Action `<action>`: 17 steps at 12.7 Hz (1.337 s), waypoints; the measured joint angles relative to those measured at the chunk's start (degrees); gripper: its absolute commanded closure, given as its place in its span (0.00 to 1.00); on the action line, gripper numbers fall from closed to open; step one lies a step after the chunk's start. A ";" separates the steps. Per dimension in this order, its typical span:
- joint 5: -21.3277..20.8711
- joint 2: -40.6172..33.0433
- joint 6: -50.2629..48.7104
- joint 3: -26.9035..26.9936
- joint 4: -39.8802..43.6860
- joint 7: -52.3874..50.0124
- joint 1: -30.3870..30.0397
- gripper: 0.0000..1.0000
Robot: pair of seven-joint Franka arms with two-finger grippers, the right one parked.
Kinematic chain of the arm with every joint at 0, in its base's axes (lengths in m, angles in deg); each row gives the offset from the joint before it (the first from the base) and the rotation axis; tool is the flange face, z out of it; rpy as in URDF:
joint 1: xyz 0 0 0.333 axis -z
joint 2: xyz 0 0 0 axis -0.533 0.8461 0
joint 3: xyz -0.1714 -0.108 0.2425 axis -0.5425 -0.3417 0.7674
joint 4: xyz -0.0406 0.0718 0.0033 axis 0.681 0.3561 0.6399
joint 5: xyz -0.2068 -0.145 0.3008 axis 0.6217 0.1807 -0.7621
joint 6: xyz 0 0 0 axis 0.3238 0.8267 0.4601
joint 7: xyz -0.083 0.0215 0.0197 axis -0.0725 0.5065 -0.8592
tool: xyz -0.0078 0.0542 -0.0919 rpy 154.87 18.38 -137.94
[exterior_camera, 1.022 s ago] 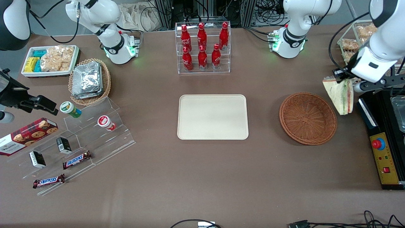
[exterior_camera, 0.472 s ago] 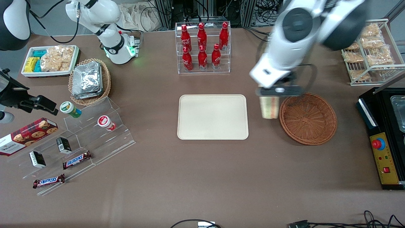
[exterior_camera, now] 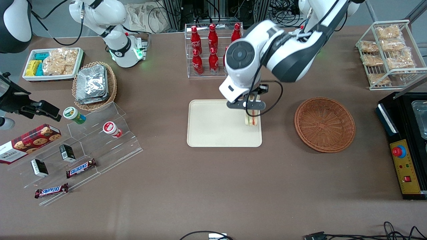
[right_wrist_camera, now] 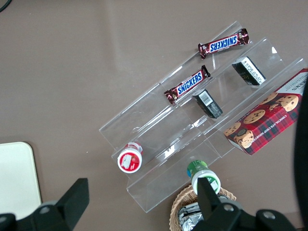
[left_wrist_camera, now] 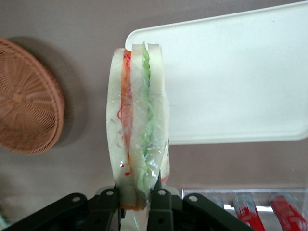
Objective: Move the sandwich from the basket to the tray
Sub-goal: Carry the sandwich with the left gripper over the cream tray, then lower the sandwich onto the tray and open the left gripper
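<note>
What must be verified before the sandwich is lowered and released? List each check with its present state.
1. Grip: the end effector is shut on the plastic-wrapped triangular white-bread sandwich, pinching one end. Ok.
2. Position: in the front view the sandwich hangs over the flat cream rectangular tray that lies nearest the basket. Ok, though close to the rim.
3. Landing spot: the tray surface is bare. Ok.
4. Source: the white wire basket still holds wrapped sandwiches. Ok.
5. Contact with the tray: none yet.
6. Sandwich orientation: held on edge, filling layers showing; it may tip over when released. Not ok.
</note>
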 measured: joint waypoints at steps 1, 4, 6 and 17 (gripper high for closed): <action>-0.50 0.73 4.44 0.11 -3.12 -0.02 -0.12 0.79; -1.42 1.89 17.77 1.69 -12.90 -1.86 -0.15 0.79; -2.67 3.21 23.94 3.10 -16.89 -3.99 -0.31 0.79; -7.78 6.74 25.53 3.20 -16.01 -12.98 -1.27 0.00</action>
